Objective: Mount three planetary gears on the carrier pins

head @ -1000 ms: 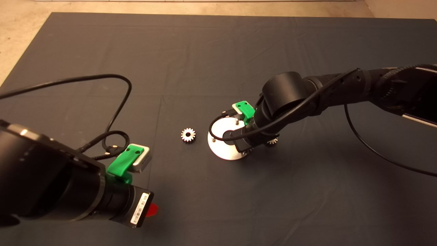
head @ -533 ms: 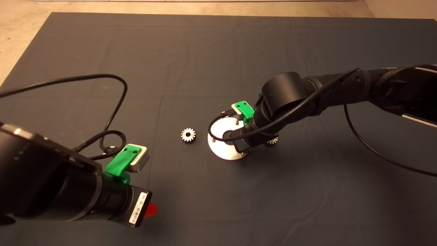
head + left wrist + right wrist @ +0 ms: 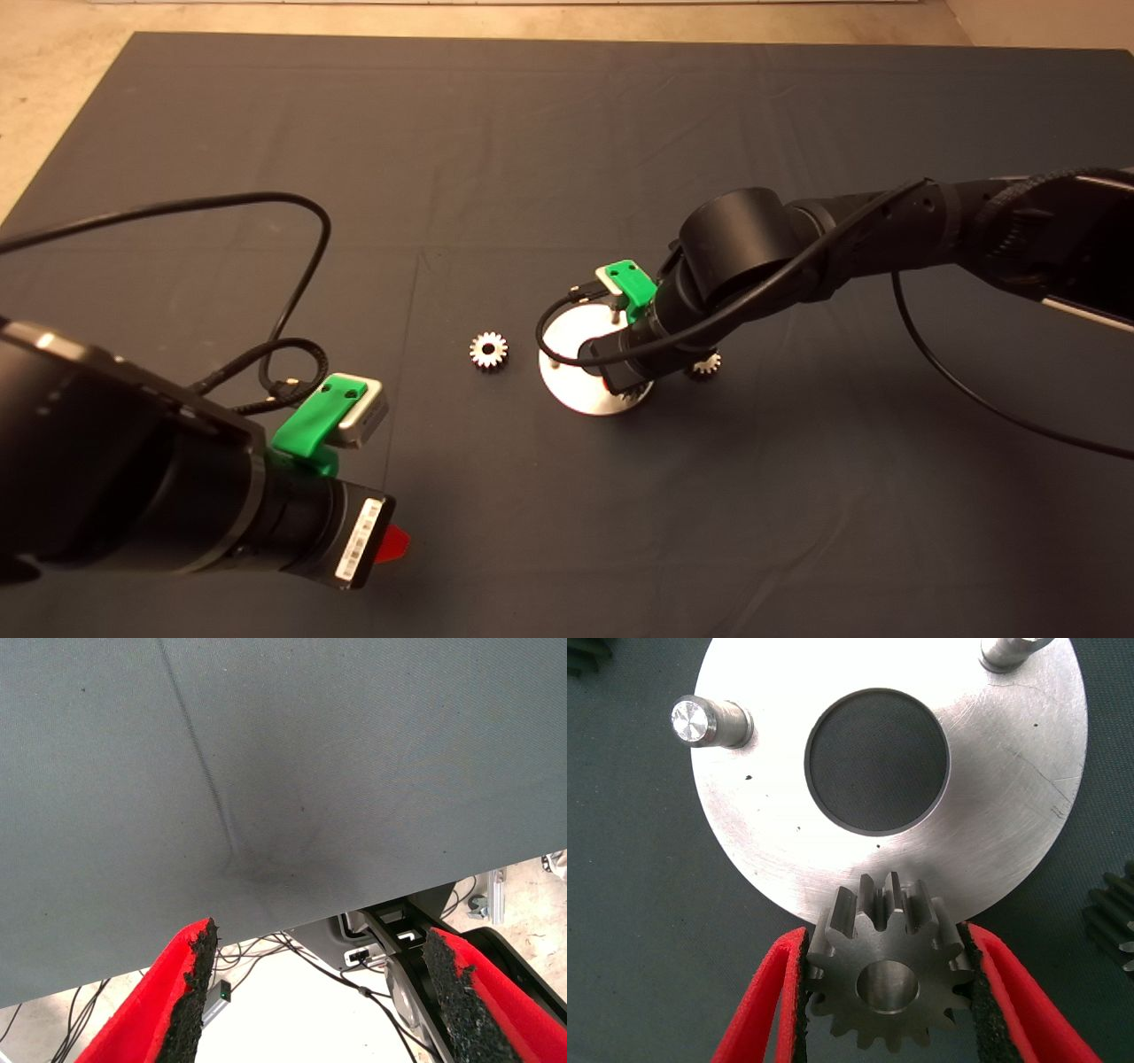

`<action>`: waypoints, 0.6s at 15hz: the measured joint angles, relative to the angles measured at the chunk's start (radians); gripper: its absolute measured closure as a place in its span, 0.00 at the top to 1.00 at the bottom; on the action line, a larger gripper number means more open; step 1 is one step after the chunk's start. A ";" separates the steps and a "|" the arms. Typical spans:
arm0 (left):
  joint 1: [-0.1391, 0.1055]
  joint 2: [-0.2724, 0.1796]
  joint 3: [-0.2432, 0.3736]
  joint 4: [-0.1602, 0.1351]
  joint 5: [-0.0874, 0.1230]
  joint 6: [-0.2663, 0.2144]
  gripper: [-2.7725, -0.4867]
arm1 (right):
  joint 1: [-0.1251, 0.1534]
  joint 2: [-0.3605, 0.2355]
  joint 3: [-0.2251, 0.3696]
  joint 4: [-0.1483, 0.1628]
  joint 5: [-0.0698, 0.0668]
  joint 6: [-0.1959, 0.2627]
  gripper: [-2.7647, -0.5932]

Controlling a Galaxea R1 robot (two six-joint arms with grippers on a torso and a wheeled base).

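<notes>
Head view: the right gripper (image 3: 625, 383) hangs low over the near edge of the carrier disc (image 3: 567, 390), its arm hiding much of the plate; two carrier pins (image 3: 555, 361) show bare on the disc. One planetary gear (image 3: 488, 349) lies flat on the mat (image 3: 532, 133), just beside the disc on its left; a second gear (image 3: 705, 362) lies on the mat near the disc's right side, partly hidden by the arm. The left gripper (image 3: 390, 542) is parked at the lower left, well apart from the work. Left wrist view: the left fingers (image 3: 190, 992) stand wide apart with nothing between them, over bare mat and its edge. Right wrist view: the right fingers (image 3: 784, 992) are clamped on the toothed flanks of a third gear (image 3: 888, 983), bore upward, at the disc rim (image 3: 1045, 788); both visible pins carry no gear, and whether a third pin sits under the held gear cannot be told. Assessment: none of the three gears appears seated. The gear looks solid, stiff metal, heavy for its size and smooth, so likely to slip or tilt; a grip across opposite teeth, level, suits it, bore squared to the pin
</notes>
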 joint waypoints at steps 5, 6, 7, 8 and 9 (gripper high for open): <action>0.000 0.000 0.000 0.000 -0.001 0.000 0.50 | -0.011 0.000 0.000 -0.021 -0.002 0.000 0.16; 0.000 0.000 0.000 0.000 -0.001 0.000 0.50 | -0.011 -0.001 0.000 -0.022 -0.001 0.000 0.16; 0.000 0.000 0.000 0.000 -0.001 0.000 0.50 | -0.011 -0.001 0.000 -0.023 -0.002 0.000 0.16; 0.000 0.000 0.000 0.000 -0.001 0.000 0.50 | -0.011 -0.001 0.000 -0.023 -0.002 0.000 0.16; 0.000 0.000 0.000 0.000 -0.001 0.000 0.50 | -0.011 -0.001 0.000 -0.023 -0.002 0.000 0.16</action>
